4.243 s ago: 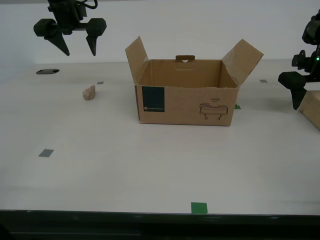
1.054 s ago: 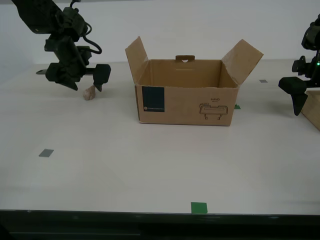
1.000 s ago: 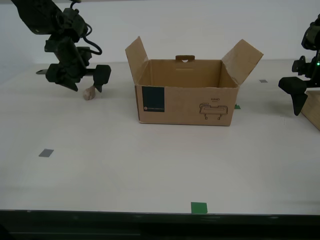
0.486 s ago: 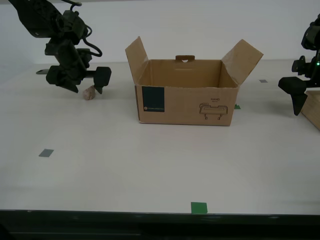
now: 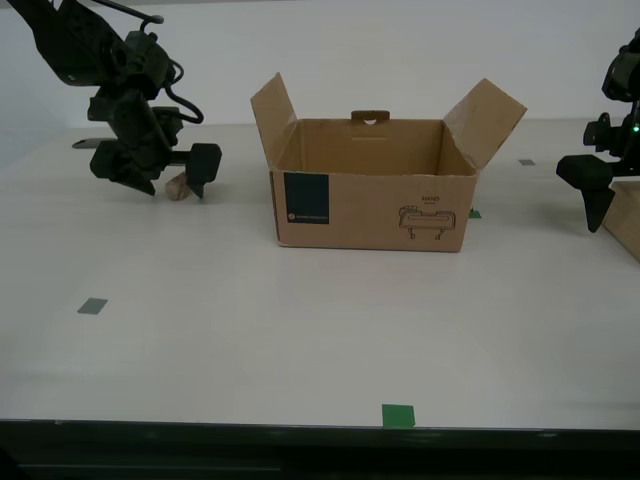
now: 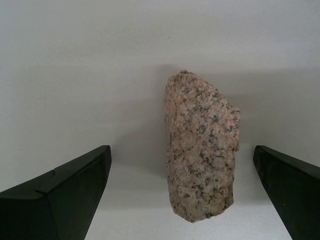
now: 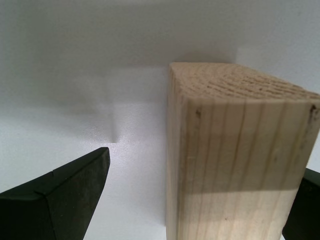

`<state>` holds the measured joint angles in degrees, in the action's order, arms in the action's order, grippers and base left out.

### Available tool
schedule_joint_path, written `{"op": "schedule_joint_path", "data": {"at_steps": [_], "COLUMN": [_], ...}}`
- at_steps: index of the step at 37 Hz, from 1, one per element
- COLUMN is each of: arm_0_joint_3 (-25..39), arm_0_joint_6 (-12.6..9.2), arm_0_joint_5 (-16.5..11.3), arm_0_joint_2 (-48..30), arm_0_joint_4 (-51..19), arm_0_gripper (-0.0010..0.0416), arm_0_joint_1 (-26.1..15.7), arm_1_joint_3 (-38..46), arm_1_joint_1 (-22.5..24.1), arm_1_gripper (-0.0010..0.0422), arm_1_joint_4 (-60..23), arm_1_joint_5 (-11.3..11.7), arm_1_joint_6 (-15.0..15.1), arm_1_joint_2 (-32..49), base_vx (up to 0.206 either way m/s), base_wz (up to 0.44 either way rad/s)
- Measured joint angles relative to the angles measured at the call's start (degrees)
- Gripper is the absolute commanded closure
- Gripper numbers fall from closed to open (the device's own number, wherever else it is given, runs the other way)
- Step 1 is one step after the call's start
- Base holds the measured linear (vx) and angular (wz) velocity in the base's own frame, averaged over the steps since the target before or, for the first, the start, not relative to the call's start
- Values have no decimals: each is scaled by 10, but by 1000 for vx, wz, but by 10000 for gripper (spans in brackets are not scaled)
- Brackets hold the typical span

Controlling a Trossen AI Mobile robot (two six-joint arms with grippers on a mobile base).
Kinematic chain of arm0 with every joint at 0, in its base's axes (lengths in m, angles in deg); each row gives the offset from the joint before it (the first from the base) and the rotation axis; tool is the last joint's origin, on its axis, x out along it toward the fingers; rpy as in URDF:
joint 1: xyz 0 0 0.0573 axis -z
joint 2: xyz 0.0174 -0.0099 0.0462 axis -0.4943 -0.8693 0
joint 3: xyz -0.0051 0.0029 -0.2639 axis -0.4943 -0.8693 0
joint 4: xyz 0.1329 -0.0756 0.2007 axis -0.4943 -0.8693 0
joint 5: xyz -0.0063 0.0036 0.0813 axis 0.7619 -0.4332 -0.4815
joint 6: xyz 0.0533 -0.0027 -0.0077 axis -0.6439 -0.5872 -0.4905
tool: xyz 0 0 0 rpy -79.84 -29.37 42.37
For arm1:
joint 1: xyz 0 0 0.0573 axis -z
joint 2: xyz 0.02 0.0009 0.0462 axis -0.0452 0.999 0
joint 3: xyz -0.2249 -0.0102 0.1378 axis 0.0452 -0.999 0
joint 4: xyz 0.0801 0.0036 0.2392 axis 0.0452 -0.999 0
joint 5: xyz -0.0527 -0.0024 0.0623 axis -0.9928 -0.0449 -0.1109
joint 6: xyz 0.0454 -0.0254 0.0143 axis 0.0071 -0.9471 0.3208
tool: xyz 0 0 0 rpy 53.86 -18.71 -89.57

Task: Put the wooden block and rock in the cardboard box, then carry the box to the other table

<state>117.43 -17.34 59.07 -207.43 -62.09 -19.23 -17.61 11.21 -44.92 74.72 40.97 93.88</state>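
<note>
Pinkish-beige speckled granite, the rock [image 6: 201,150] lies on the white desk [image 5: 300,320] at the exterior view's left, well apart from the cardboard box [image 5: 375,185]. Our second claw [image 6: 182,195] is spread wide around it, fingers [image 6: 60,195] either side and not touching. Our first claw [image 7: 200,200] is likewise spread about the pale wooden block [image 7: 235,155] at the exterior view's right. Compared with half a second ago, the second claw has sunk lower around the rock.

In the exterior view, rock [image 5: 178,185] lies left of cardboard box [image 5: 372,196].
</note>
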Motion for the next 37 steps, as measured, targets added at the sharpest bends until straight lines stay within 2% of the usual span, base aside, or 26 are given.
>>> {"op": "schedule_joint_path", "data": {"at_steps": [14,37], "arm_0_joint_3": [0,0], "arm_0_joint_6": [0,0], "arm_0_joint_5": [0,0], "arm_0_joint_2": [0,0], "arm_0_joint_4": [0,0], "arm_0_gripper": [16,17], "arm_0_joint_1": [0,-1], "arm_1_joint_3": [-5,-5], "arm_1_joint_1": [0,0], "arm_1_gripper": [21,21], "arm_1_joint_4": [29,33], "arm_1_joint_5": [0,0], "arm_1_joint_6": [-7,-21], "arm_1_joint_2": [0,0], "base_vx": [0,0], "base_wz": [0,0]}}
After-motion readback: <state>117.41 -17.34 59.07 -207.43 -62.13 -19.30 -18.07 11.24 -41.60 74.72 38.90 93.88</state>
